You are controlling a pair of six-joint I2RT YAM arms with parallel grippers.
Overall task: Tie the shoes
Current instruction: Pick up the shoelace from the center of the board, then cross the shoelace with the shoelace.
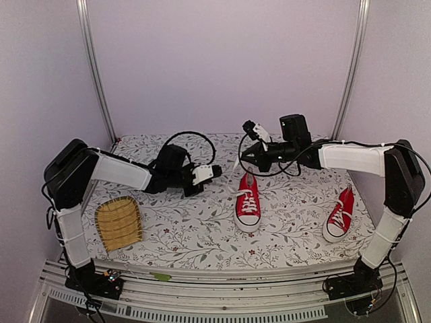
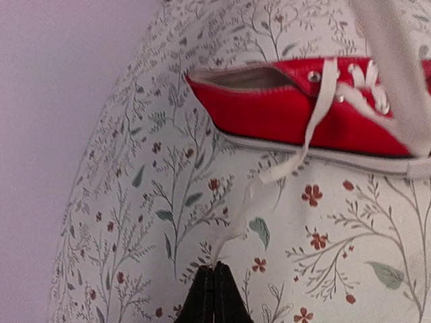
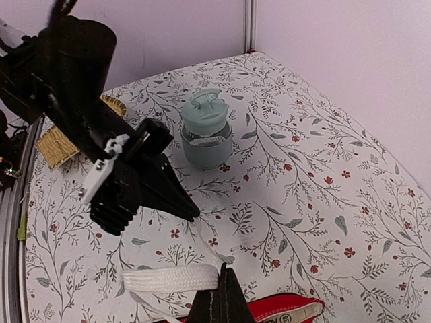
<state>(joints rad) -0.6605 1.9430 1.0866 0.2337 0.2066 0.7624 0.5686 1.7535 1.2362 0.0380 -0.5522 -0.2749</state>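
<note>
**Top view.** 2 red sneakers stand on the floral table cloth (image 1: 296,195). The middle shoe (image 1: 248,204) is at the centre with its white toe cap toward the near edge. The right shoe (image 1: 339,217) is well apart from it by the right edge, toe also nearward. The left gripper (image 1: 217,171) reaches in from the left, low over the cloth, just left of the middle shoe's heel. The right gripper (image 1: 245,156) hangs just beyond that heel. A woven mat (image 1: 118,224) lies at the near left. From this height I cannot tell how either pair of fingers stands.

**Left wrist view.** The left gripper's fingers are pressed together with no gap. A thin lace (image 2: 316,114) drops from the middle shoe's eyelets, crosses its white sole and trails over the cloth to the fingertips. Its end looks pinched there, though that last stretch is blurred.

**Right wrist view.** The right gripper's fingers are also closed tight, clamped on a flat lace (image 3: 172,277) that runs sideways from their tips. The red collar of the middle shoe shows just beside them. Opposite, the left gripper's black fingers meet at a point, with the thin lace leading away from it. A pale green jar (image 3: 205,134) with a lid stands upright beyond the left gripper.
</note>
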